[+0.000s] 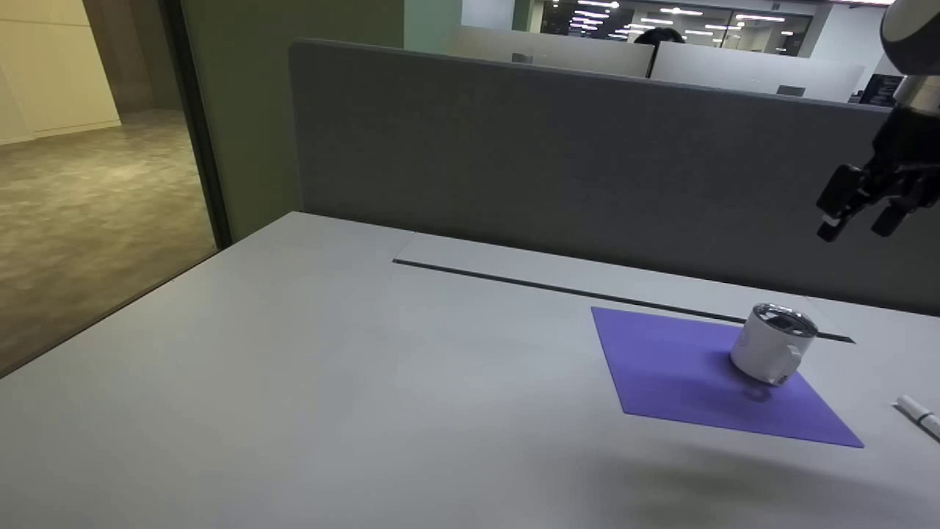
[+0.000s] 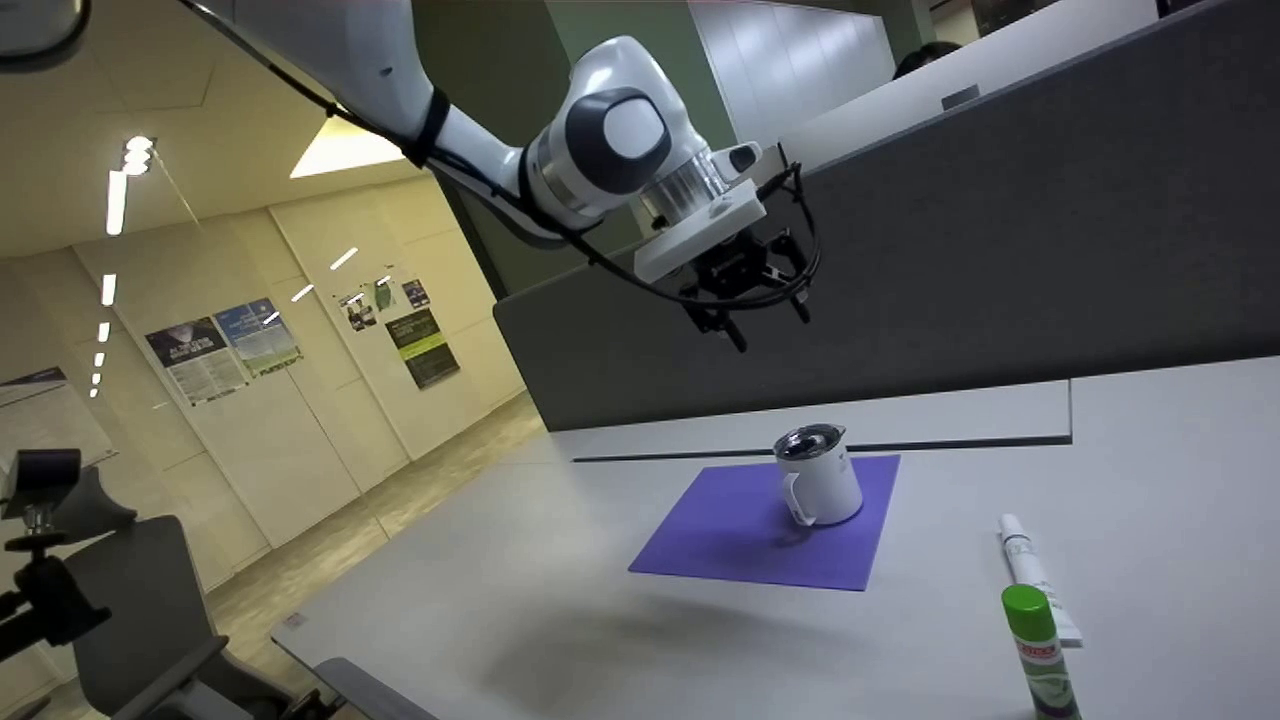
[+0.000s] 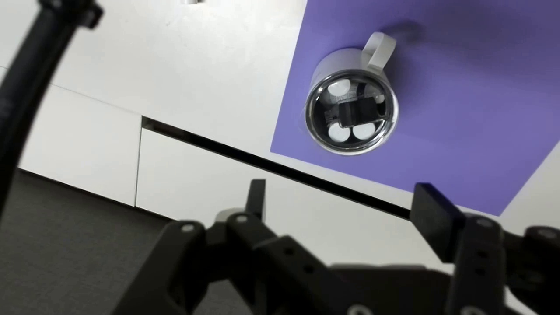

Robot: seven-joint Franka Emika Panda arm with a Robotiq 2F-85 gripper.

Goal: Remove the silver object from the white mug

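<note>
The white mug [image 1: 764,356] stands upright on the purple mat in both exterior views [image 2: 828,485]. In the wrist view the mug [image 3: 339,61] is seen from above, its handle pointing up and right. Its top has a shiny silver rim around a dark glossy middle with a black block [image 3: 358,111] and several white round shapes. I cannot tell which part is the silver object, or whether a lid covers the opening. My gripper [image 3: 340,191] is open and empty, its fingers wide apart. It hangs well above the table, beyond the mug, in both exterior views [image 1: 858,229] [image 2: 771,332].
The purple mat [image 1: 661,367] lies under the mug. A dark slot [image 2: 950,442] runs along the table's back, before a grey partition [image 2: 1000,250]. A white tube [image 2: 1030,560] and a green-capped stick [image 2: 1040,650] are at the side. A black cable [image 2: 620,268] loops along the arm.
</note>
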